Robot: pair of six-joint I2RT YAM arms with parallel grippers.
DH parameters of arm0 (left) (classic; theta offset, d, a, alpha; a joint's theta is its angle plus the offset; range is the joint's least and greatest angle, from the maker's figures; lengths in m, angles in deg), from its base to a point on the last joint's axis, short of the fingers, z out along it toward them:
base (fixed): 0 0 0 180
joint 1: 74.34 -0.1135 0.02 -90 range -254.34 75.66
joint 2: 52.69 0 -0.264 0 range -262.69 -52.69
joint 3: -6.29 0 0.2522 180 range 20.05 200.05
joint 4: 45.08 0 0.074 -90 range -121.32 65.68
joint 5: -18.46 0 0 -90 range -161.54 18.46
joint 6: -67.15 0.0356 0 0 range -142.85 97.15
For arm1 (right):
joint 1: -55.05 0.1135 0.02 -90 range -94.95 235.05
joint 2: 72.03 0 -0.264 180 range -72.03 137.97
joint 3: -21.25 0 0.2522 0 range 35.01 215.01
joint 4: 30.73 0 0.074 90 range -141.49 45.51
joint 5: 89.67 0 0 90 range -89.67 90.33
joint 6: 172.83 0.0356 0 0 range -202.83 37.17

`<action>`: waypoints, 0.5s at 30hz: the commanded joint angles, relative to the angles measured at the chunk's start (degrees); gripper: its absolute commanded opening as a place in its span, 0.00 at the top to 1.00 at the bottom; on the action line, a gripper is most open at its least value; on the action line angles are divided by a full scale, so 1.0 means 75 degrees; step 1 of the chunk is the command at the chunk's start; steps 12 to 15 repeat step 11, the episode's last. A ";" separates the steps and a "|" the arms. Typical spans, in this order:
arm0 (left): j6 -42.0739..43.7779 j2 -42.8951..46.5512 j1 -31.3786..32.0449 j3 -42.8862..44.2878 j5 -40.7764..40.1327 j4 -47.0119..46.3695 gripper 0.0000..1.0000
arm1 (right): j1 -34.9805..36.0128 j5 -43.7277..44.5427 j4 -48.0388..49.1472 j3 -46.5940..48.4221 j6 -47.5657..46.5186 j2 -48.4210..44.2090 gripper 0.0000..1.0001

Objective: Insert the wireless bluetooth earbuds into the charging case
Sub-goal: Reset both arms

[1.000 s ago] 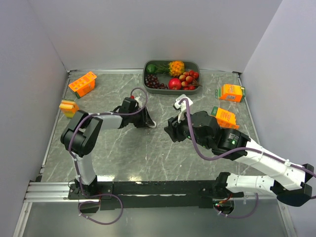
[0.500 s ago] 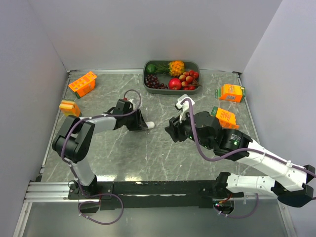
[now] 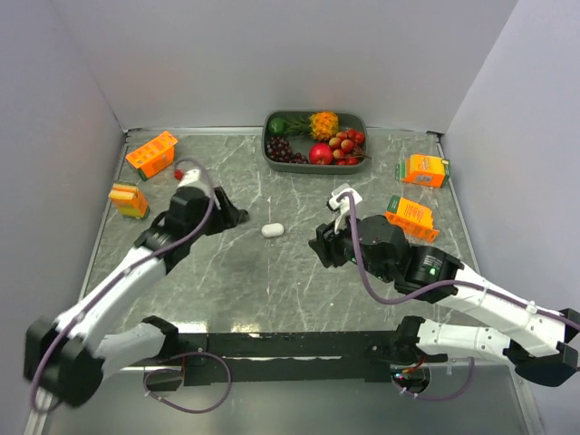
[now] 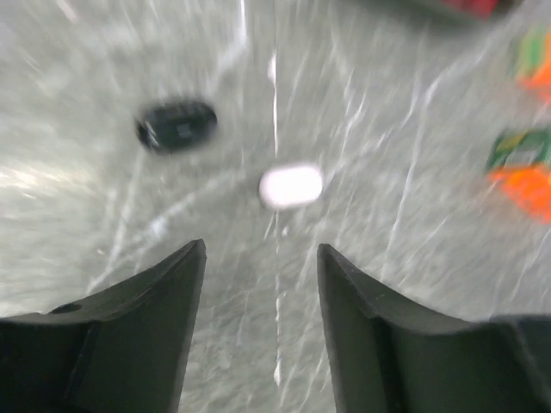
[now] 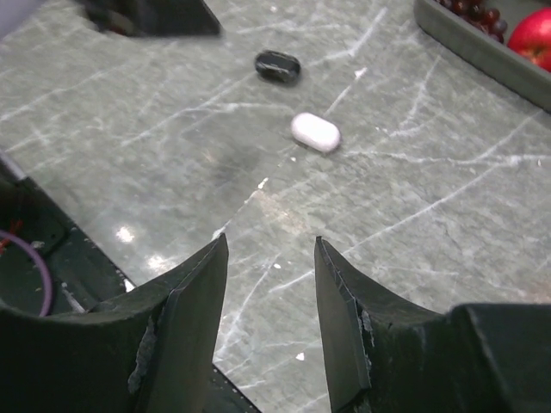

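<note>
A white pill-shaped charging case [image 3: 272, 230] lies shut on the marble table between the two arms, also seen in the left wrist view [image 4: 291, 186] and the right wrist view [image 5: 314, 132]. A black oval case [image 4: 176, 126] [image 5: 277, 66] lies near it, towards the left arm. No earbuds show in any view. My left gripper [image 3: 239, 217] [image 4: 260, 246] is open and empty, a short way left of the white case. My right gripper [image 3: 317, 247] [image 5: 271, 239] is open and empty, to the right of the case and pointing at it.
A grey tray [image 3: 317, 169] of fruit stands at the back centre, its corner and a red apple [image 5: 534, 39] showing in the right wrist view. Orange boxes lie at the left [image 3: 152, 154] [image 3: 127, 199] and right [image 3: 424, 169] [image 3: 410, 216].
The left arm has pulled back to the left, away from the white case, and its jaws have spread. The case now lies free on the table. The right arm has hardly moved.
</note>
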 commanded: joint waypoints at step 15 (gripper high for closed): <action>-0.1412 0.1342 0.0046 -0.0503 -0.2192 0.1094 0.04 | -0.0210 0.0590 0.0434 -0.0220 0.0896 0.0301 0.33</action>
